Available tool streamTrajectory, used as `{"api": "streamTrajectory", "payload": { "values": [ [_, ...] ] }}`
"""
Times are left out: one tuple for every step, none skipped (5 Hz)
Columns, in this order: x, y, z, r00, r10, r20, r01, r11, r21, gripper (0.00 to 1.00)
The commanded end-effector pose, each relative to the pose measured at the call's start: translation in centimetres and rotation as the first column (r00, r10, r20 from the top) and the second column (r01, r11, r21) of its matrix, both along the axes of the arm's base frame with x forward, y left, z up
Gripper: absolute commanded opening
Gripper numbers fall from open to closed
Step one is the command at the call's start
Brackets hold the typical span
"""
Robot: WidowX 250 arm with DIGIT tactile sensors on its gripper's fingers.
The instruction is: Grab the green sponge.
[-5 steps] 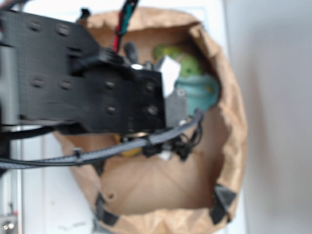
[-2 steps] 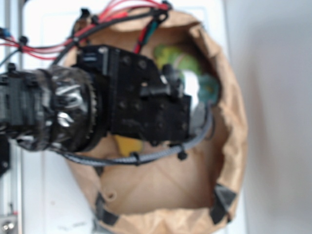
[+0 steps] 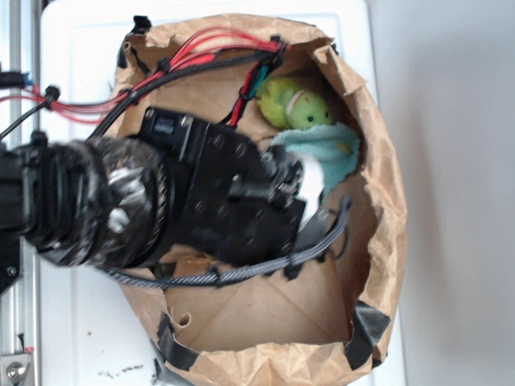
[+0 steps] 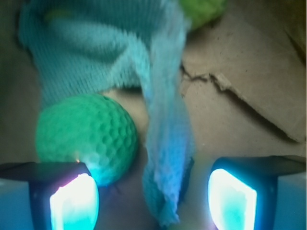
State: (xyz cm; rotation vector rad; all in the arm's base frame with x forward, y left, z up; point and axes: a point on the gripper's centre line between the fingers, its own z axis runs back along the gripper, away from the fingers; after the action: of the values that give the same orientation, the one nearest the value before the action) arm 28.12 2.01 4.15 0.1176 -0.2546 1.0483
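Lying inside a brown paper bag (image 3: 378,201), the green sponge (image 4: 86,139), round and dimpled, is seen in the wrist view just ahead of one finger (image 4: 74,201) of the gripper (image 4: 153,203). The jaws are spread wide, nothing held. A light blue cloth (image 4: 110,52) is draped beside and behind the sponge, one strip hanging between the fingers. A yellow-green toy (image 3: 294,104) is seen in the bag's far corner.

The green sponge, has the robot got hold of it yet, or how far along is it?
Not yet. The arm has reached into the paper bag, and the wrist view shows the open tool just short of the round green sponge. A blue cloth dangles between its pads. Left: centre on the sponge, close, lift.
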Motion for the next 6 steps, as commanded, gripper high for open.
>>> {"api": "streamTrajectory", "payload": {
  "values": [
    [-1.7, 1.4, 2.8, 0.998, -0.039, 0.041, 0.041, 0.997, -0.065, 1.00],
    [-2.3, 2.0, 3.3, 0.999, -0.035, 0.038, 0.038, 0.996, -0.080, 1.00],
    [-3.1, 2.6, 4.1, 0.998, -0.038, 0.042, 0.041, 0.995, -0.093, 1.00],
    [-3.4, 2.8, 3.9, 0.998, -0.050, 0.031, 0.053, 0.993, -0.101, 1.00],
    [-3.2, 2.2, 3.3, 0.999, -0.050, 0.020, 0.052, 0.994, -0.101, 1.00],
    [-3.2, 1.2, 1.8, 0.998, -0.055, -0.002, 0.055, 0.995, -0.082, 1.00]
  ]
}}
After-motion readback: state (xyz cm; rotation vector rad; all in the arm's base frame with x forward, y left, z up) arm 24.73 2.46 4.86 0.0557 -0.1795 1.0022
